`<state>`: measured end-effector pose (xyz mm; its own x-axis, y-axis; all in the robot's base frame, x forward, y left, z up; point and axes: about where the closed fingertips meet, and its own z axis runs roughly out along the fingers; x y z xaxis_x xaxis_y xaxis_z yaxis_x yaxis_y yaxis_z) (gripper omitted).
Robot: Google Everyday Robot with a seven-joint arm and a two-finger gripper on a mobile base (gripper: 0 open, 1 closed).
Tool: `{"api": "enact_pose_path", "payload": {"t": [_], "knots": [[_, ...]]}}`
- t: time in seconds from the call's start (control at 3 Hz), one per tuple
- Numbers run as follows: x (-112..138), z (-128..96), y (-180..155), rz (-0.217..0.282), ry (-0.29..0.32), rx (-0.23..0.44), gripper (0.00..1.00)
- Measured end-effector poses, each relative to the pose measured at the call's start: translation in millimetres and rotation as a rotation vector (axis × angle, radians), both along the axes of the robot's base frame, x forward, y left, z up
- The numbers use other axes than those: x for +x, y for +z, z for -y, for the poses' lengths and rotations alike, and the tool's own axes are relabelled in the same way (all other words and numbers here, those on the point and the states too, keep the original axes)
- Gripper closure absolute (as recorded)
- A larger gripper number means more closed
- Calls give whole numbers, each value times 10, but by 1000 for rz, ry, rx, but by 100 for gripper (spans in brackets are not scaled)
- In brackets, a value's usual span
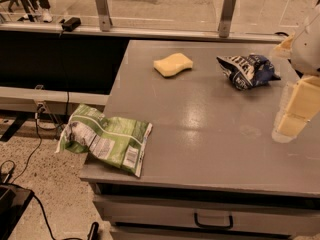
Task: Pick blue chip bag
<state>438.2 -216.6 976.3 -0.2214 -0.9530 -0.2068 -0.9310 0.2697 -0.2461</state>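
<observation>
The blue chip bag (pixel 247 70) is a small crumpled dark blue foil bag with white lettering. It lies on the grey table (pixel 210 139) at the back right. My gripper (pixel 296 109), with pale yellow parts, hangs over the table's right edge. It is to the right of the bag and nearer the front, a little apart from it. It holds nothing that I can see.
A yellow sponge (pixel 173 64) lies at the back middle of the table. A larger green-and-white bag (pixel 105 138) hangs over the table's front left corner. A drawer handle (pixel 213 220) shows below the front edge. Cables lie on the floor (pixel 30 184) at the left.
</observation>
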Motion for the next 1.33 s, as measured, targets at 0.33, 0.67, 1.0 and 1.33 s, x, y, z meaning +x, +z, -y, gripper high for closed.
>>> {"api": "enact_pose_path", "payload": {"t": [0.33,0.67,1.0,1.33], "knots": [[3,0,4,2,0,0,0],[243,90,10,71,10,5,0],[742,319,-13,177,34,10,0],[1235,550,-46,236,47,-10,0]]}}
